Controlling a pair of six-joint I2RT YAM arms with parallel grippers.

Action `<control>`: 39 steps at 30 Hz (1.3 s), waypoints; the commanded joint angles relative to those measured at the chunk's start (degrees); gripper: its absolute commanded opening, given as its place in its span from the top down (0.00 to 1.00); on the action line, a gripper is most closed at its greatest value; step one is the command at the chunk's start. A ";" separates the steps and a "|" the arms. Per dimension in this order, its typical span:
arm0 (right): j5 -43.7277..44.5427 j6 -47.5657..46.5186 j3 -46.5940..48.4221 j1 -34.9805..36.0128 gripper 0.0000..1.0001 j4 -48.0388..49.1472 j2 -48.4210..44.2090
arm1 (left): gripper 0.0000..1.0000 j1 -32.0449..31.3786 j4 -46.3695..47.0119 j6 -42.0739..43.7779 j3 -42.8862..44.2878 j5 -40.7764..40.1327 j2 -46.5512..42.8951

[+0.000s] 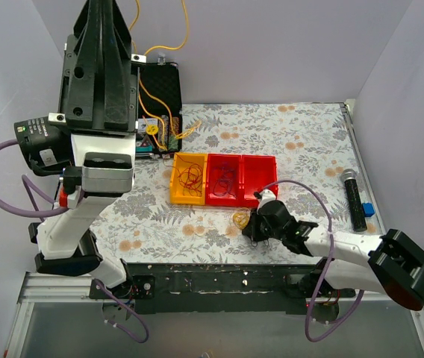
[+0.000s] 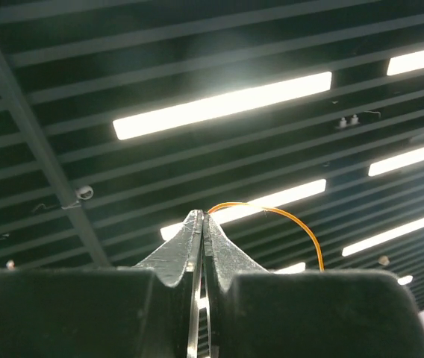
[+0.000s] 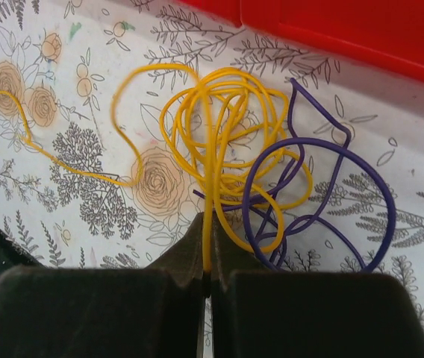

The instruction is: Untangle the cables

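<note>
My right gripper [image 1: 247, 223] [image 3: 207, 246] rests low over the flowered cloth and is shut on a strand of the yellow cable [image 3: 212, 127]. That cable is a loose bundle of loops [image 1: 239, 218] tangled with a purple cable [image 3: 324, 186] on its right. My left gripper [image 1: 113, 6] [image 2: 202, 215] is raised high, points at the ceiling and is shut on a thin orange wire [image 2: 287, 218]. This wire [image 1: 186, 30] arcs down toward the black case. Red wires [image 1: 189, 177] lie in the yellow bin.
A yellow bin [image 1: 175, 195] and two red bins [image 1: 240, 159] stand in a row behind the tangle; a red bin's edge [image 3: 361, 33] is close ahead. An open black case [image 1: 173, 82] is at the back left. A black cylinder [image 1: 355, 198] and a blue piece [image 1: 367, 209] lie at the right.
</note>
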 commanded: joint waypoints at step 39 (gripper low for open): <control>-8.30 -7.58 -3.55 0.93 0.99 -22.32 -45.55 | 1.00 12.59 15.68 -31.94 -55.45 -16.50 7.19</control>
